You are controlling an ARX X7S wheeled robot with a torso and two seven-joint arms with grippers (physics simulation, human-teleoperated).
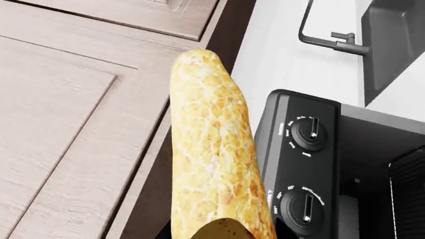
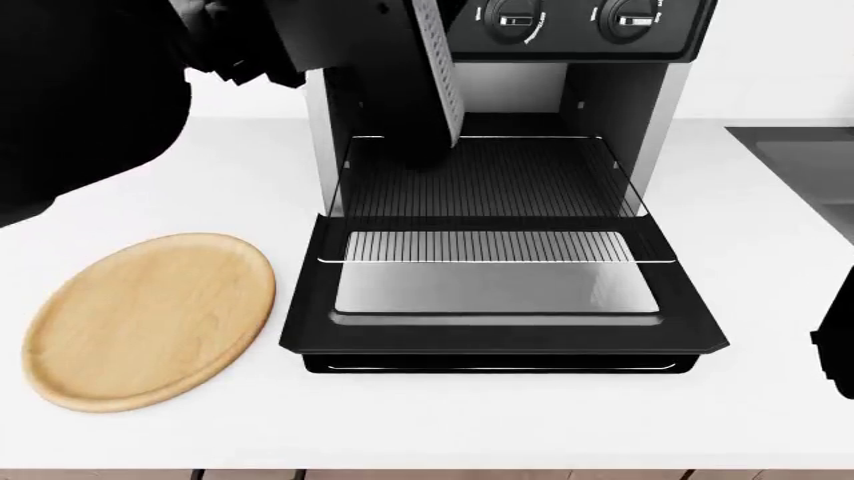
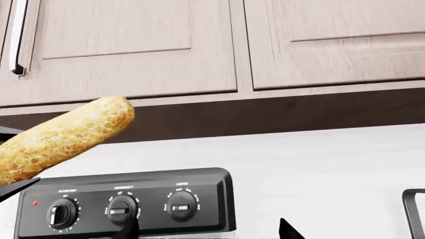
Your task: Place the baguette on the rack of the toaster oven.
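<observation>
Grips the baguette (image 1: pixel 212 149) at its near end with the left fingers (image 1: pixel 284 231), closed on either side of the golden crust. Holds the loaf in the air, tilted, above the left top corner of the toaster oven (image 2: pixel 647 110) and just beside the knobs (image 3: pixel 119 211), with the far rounded end toward the pale wooden cabinets (image 3: pixel 133 45). Not on the rack (image 2: pixel 487 190), bare inside the oven mouth and partly drawn out over the dropped door (image 2: pixel 494 335). Right fingers (image 3: pixel 290 229) spread apart and holding nothing, low in front of the oven's control panel in the right wrist view, seen only as a dark edge at the far right of the head view. On the white surface (image 2: pixel 160 180), left of the open door, a round flat wooden board (image 2: pixel 147 320), well apart from the loaf.
</observation>
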